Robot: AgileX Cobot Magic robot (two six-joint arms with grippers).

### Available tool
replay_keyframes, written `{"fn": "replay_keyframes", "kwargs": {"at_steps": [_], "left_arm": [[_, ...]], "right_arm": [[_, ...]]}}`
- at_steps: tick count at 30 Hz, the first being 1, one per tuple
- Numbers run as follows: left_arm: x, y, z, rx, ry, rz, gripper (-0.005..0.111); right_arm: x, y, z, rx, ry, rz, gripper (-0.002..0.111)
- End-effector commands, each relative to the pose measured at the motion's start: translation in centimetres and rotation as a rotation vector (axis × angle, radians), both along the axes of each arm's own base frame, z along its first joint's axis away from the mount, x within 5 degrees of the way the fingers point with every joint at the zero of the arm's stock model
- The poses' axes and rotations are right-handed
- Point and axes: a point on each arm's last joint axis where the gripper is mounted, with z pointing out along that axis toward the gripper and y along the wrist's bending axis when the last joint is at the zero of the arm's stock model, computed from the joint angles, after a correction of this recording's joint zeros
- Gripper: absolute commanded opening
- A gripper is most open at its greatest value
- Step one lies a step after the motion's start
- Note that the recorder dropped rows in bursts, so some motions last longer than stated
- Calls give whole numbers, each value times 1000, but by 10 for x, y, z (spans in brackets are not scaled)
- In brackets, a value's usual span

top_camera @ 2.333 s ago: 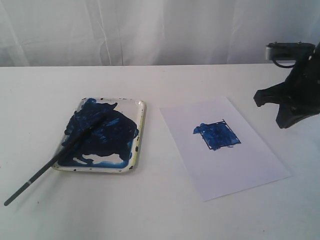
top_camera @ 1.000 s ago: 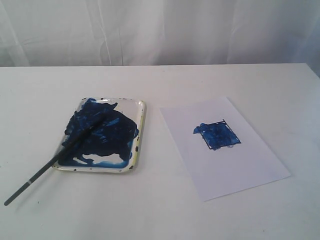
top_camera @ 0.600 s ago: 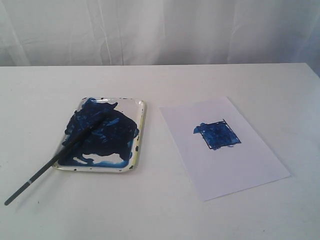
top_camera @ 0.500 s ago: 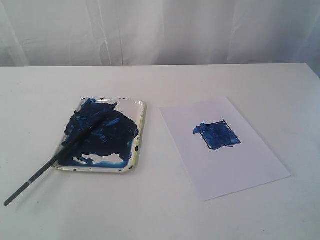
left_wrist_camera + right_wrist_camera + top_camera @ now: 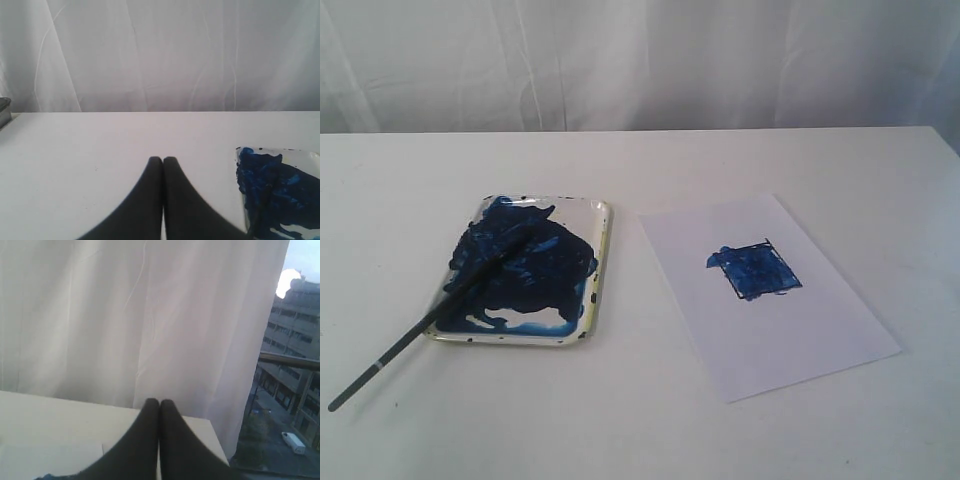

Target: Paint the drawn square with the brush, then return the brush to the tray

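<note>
Crossing the tray [image 5: 603,255], the brush [image 5: 428,320] shows whole in exterior view.

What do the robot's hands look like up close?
Both look alike: the left gripper and right gripper each have two plain matte black fingers, broad at the base, curving to narrow rounded tips. No cables or markings show.

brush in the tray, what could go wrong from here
1. The brush has about half its length in the tray; the rest of the handle sticks out past the rim over the table. A nudge could roll it out and streak blue on the table.
2. The drawn square is covered in blue that may be wet and already strays past its outline; anything brushing the paper sheet could smear it.
</note>
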Motion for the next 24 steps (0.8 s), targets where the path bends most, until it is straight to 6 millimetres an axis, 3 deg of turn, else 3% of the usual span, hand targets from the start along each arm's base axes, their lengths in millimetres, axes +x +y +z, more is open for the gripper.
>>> {"fn": "replay_keyframes", "kwargs": {"at_steps": [1,13,14,18,24], "left_arm": [[18,-2,-29,-41,-9,-23,0],[47,-6,-118,-7,33,-58,0],[47,-6,-115,-9,0,-62,0],[45,-4,-127,-20,133,-44,0],[43,-3,-135,-15,229,-31,0]], "right_arm": [[18,-1,-21,-14,-112,-13,0],[44,-1,-99,-13,40,-13,0],[45,-1,-107,-13,64,-13,0],[46,-1,-123,33,166,-11,0],[46,-1,-131,154,245,-14,0]]}}
